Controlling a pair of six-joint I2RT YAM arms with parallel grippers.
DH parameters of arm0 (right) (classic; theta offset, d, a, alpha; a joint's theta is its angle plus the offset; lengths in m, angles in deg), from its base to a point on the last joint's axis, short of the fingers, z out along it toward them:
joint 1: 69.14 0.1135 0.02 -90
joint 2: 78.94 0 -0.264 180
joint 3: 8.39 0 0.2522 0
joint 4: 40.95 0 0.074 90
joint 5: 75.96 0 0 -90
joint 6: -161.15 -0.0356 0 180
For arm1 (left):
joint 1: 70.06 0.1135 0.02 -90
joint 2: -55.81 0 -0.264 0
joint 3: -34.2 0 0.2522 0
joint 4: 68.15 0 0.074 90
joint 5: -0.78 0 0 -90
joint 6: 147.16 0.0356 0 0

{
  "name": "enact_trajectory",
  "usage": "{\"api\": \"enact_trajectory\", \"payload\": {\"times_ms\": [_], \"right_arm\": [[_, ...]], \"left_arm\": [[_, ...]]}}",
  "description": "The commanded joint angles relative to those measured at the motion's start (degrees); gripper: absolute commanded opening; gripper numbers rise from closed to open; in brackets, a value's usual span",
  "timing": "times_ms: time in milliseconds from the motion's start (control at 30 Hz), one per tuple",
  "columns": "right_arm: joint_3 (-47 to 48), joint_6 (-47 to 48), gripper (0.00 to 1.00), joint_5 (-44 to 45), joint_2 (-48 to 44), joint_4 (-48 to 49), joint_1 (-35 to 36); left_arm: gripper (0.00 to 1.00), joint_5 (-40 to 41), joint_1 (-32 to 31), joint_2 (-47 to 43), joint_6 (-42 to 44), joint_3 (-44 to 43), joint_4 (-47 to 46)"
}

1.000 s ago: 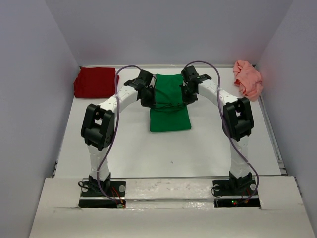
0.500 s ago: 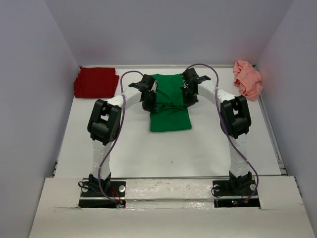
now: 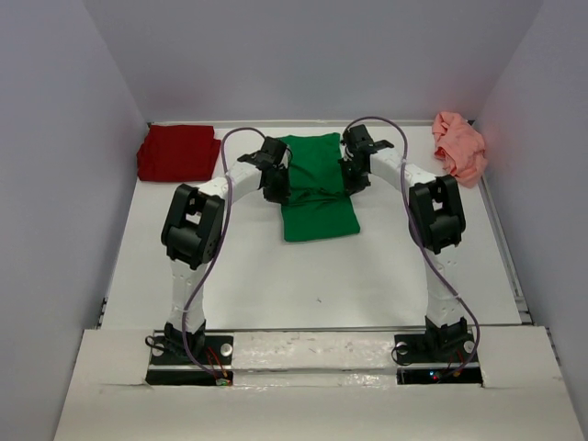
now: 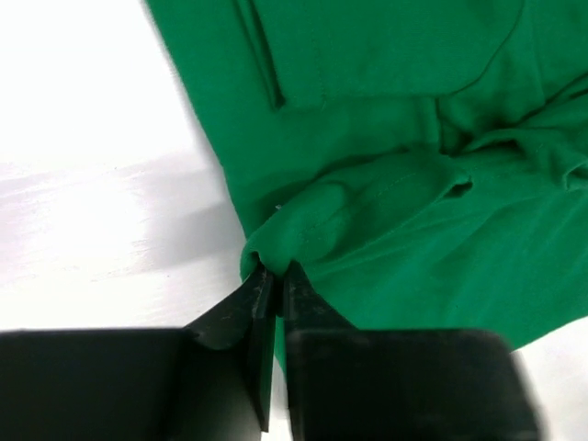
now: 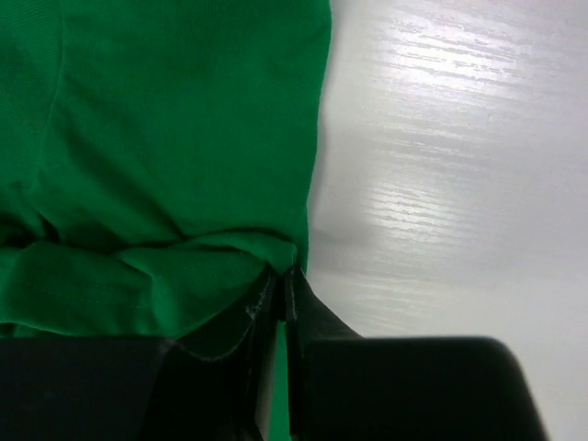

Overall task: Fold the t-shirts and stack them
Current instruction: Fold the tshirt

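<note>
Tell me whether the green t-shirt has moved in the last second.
Yes, slightly. The near end of the green t-shirt has swung right, away from the dark red t-shirt lying unmoved at the far left.

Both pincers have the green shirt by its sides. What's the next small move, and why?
Probably open both pincers to let go of the shirt, then lift them away. The left pincer and right pincer are each shut on a side edge of the green t-shirt, and the cloth between them lies bunched in a wrinkled ridge. It has been lowered to the table, so it can be let go.
</note>
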Motion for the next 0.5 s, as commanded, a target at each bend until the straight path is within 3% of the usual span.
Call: {"api": "enact_trajectory", "payload": {"times_ms": [0,33,67,233,467], "right_arm": [[2.7,2.4,0.16,0.0,0.1,2.8,-0.6],[3.0,2.6,0.18,0.1,-0.1,2.9,-0.6],[3.4,3.0,0.27,-0.1,-0.8,2.8,-0.6],[7.0,4.2,0.49,2.3,-3.8,2.0,-0.6],[5.4,3.3,0.52,1.2,-10.5,0.5,-0.6]], "left_arm": [[0.27,4.2,0.1,-5.9,0.9,2.7,-2.0],[0.35,5.0,0.2,-6.5,0.9,2.8,-2.0],[0.49,6.6,0.0,-7.5,0.7,3.1,-1.9],[0.71,11.2,-0.1,-10.9,1.2,3.1,-1.9],[0.77,15.2,-1.8,-18.0,2.0,3.6,-1.8]]}}
